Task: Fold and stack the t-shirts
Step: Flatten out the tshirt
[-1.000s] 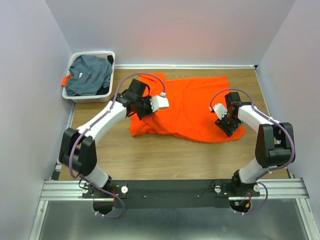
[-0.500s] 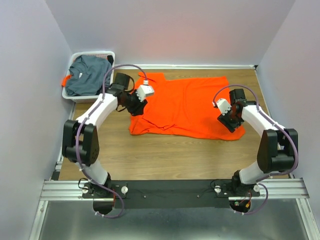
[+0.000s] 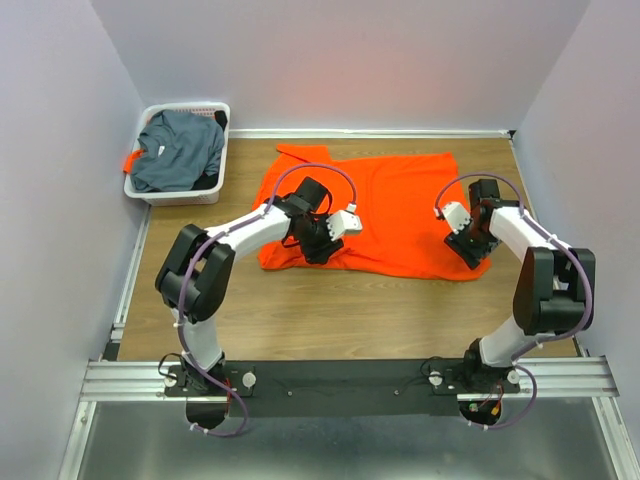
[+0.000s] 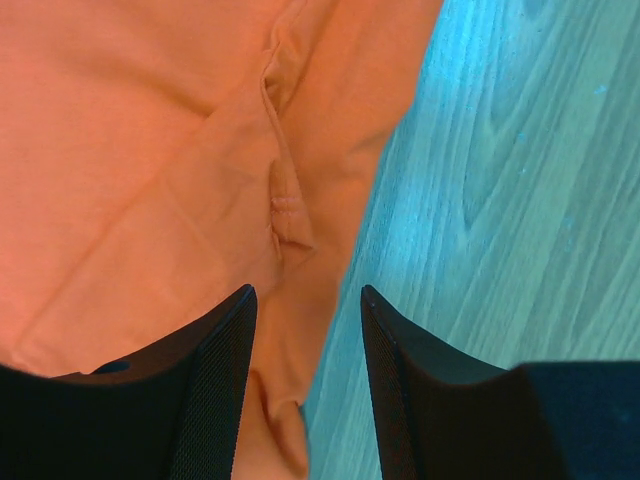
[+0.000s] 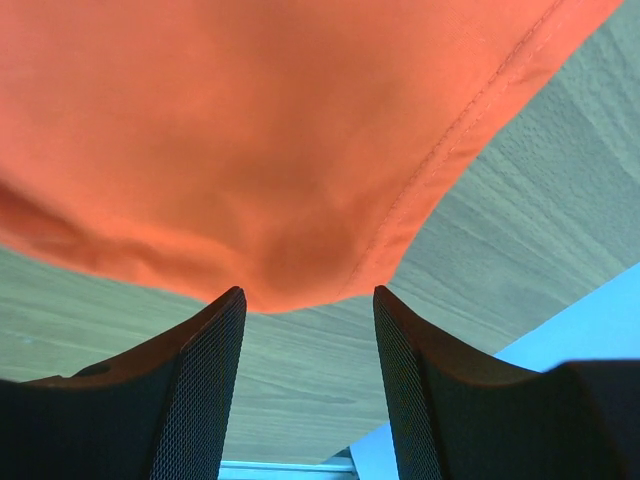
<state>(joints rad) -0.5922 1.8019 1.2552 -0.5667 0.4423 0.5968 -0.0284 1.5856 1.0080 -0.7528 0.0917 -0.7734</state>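
Lying flat on the wooden table (image 3: 300, 300), the orange t-shirt (image 3: 400, 205) has its long axis running left to right; which end is the neck cannot be told. From above, the left gripper (image 3: 320, 247) sits over the shirt's near-left part and the right gripper (image 3: 472, 252) over its near-right corner, with the left arm (image 3: 250, 225) hiding some cloth. The wrist views show the jaws. The left gripper (image 4: 305, 370) is parted, with a creased, stitched edge of the shirt (image 4: 150, 150) running between its fingers (image 4: 215, 380) and bare wood on one side. The right gripper (image 5: 308, 370) is parted too — a rounded hemmed corner (image 5: 290, 150) hangs just ahead of it, nothing pinched. At far left, well apart, the dark grey-blue t-shirt (image 3: 180, 150) is heaped in the white slotted basket (image 3: 185, 106).
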